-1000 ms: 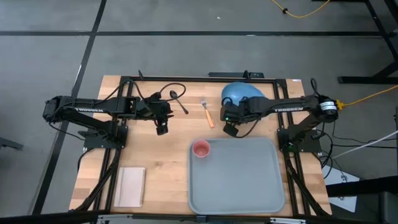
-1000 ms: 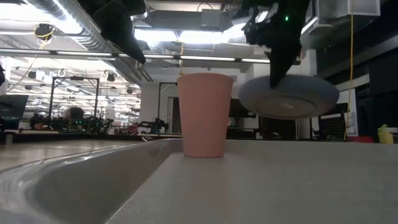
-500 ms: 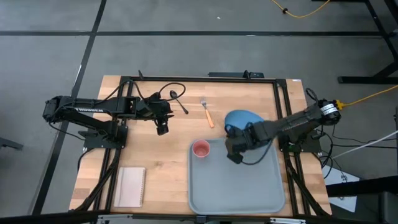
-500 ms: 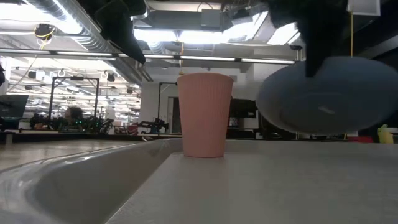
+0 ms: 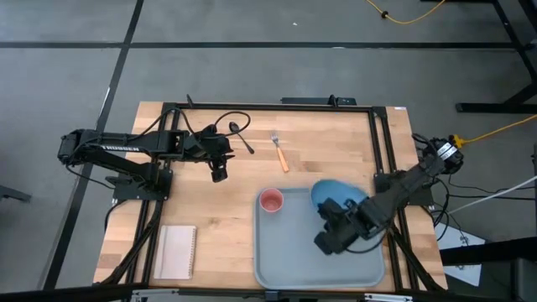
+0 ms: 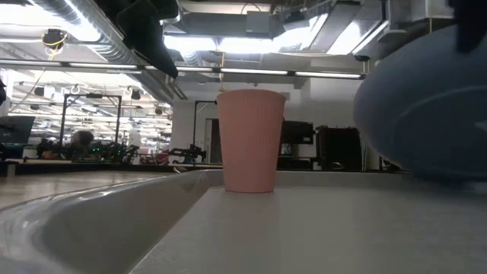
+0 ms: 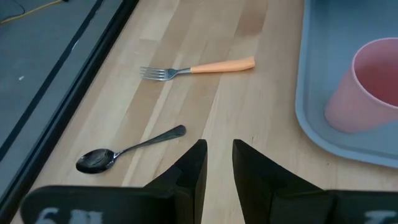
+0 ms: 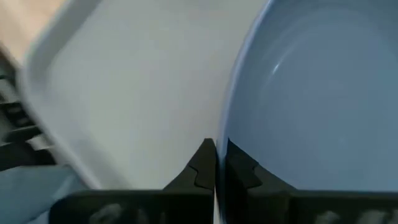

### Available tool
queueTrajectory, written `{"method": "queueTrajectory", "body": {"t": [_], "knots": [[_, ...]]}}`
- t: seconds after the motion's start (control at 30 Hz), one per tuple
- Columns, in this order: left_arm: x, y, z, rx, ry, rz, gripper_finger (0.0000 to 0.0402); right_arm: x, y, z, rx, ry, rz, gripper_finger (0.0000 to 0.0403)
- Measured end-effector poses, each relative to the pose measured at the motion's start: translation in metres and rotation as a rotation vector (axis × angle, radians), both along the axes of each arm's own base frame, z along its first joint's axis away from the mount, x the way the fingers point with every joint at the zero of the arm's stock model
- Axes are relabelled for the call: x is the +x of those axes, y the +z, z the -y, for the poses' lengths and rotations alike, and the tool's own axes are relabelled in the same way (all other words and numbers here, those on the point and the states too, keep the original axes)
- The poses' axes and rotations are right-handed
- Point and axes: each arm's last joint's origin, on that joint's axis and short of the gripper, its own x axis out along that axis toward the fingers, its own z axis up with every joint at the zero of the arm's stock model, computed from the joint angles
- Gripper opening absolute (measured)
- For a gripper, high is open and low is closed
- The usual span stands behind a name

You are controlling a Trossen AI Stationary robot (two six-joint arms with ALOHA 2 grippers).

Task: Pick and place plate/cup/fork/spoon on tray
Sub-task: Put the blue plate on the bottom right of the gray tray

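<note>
On the wooden table [image 5: 226, 210] a small white notepad [image 5: 176, 251] lies at the near left corner, well apart from everything else. The spoon [image 5: 241, 135] and the fork [image 5: 280, 153] lie on the bare wood at the far side, apart from each other, the fork with its orange handle pointing toward the tray [image 5: 289, 260]. The left gripper [image 5: 218, 174] hangs over the wood near the spoon, away from the tray; in the left wrist view its two dark fingers [image 7: 193, 171] stand a little apart with a narrow gap and nothing between them, and the spoon [image 7: 127, 149] and fork [image 7: 198, 69] lie in front of them untouched. The cup [image 5: 271, 200] stands upright inside the tray at its far left corner; in the low view the cup [image 6: 250, 141] is between the camera and the room behind, and the tray floor around it is bare. The right gripper [image 5: 329, 239] is over the right half of the tray, and the plate [image 5: 338, 195] is at its far side, above the far right part of the tray. In the right wrist view the right fingers [image 8: 202, 168] are pressed on the rim of the plate [image 8: 311, 99], pinching it, with the tray [image 8: 143, 87] below. In the low view the plate [image 6: 426, 114] is tilted and fills the right side, well to the right of the cup; whether its lower edge touches the tray I cannot tell.
</note>
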Motion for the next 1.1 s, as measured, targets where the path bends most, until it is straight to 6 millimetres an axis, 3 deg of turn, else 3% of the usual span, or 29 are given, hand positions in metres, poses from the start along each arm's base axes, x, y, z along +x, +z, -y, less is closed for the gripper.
{"method": "queueTrajectory", "body": {"t": [0.17, 0.33, 1.1], "knots": [[0.000, 0.000, 0.000, 0.000, 0.000, 0.000, 0.0069, 0.000, 0.003, -0.016, 0.069, 0.019, 0.081, 0.0010], [0.000, 0.000, 0.000, 0.000, 0.000, 0.000, 0.0069, 0.003, 0.005, -0.019, 0.055, 0.004, 0.158, 0.0044], [0.000, 0.000, 0.000, 0.000, 0.000, -0.001, 0.0069, 0.002, 0.006, -0.025, 0.128, 0.041, 0.143, 0.0052]]}}
